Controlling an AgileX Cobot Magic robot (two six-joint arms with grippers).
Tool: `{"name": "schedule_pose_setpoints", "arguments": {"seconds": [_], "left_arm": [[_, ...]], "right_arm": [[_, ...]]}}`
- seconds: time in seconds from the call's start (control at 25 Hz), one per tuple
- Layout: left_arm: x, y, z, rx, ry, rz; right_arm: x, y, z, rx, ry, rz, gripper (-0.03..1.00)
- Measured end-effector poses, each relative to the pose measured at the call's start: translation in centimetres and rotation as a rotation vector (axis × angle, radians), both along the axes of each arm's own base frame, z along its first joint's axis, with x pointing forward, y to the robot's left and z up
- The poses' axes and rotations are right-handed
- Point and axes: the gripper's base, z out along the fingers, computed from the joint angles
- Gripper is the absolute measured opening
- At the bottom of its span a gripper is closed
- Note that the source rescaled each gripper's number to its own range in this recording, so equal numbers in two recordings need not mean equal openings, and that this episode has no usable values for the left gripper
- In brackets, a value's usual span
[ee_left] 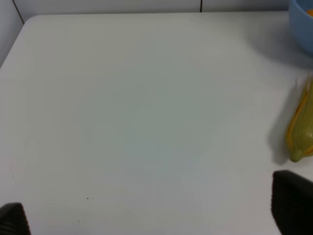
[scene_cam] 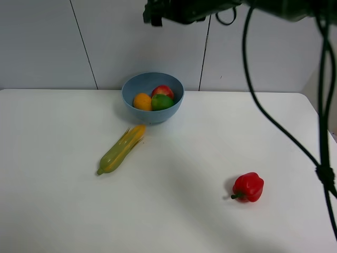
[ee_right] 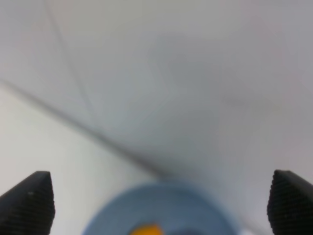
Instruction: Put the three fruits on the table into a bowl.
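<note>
The light-blue bowl (scene_cam: 152, 97) stands at the back middle of the white table (scene_cam: 63, 211). Inside it lie the orange-yellow mango (scene_cam: 142, 101), the red-yellow apple (scene_cam: 164, 91) and the green lime (scene_cam: 161, 102). My right gripper (scene_cam: 154, 15) hangs high above the bowl; in the right wrist view it (ee_right: 159, 203) is open and empty, with the bowl's rim (ee_right: 161, 193) and a bit of the mango (ee_right: 144, 229) below it. My left gripper (ee_left: 151, 210) is open and empty over bare table; it does not show in the high view.
A green-yellow corn cob (scene_cam: 121, 149) lies in front of the bowl, also in the left wrist view (ee_left: 301, 129). A red bell pepper (scene_cam: 248, 187) sits front right. Black cables (scene_cam: 274, 121) hang down the right side. The bowl's edge shows in the left wrist view (ee_left: 301, 24).
</note>
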Motion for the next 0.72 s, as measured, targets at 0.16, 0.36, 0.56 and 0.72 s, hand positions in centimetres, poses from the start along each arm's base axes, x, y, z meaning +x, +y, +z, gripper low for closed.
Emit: {"name": "schedule_pose_setpoints", "arguments": {"seconds": [0.16,0.36,0.56,0.72], "left_arm": [[0.0,0.0,0.0,0.0,0.0,0.0],[0.0,0.0,0.0,0.0,0.0,0.0],[0.0,0.0,0.0,0.0,0.0,0.0],[0.0,0.0,0.0,0.0,0.0,0.0]], "right_arm": [[-3.3,-4.7,7.1,0.025,-0.12,-0.047,0.61],[-8.5,-10.4,13.5,0.01,-0.24,-0.126,0.61],[-14.5,-15.9,15.8,0.038,-0.361,-0.261,0.61],[-19.5,-20.0,13.7,0.034,-0.394,-0.407,0.61]]}}
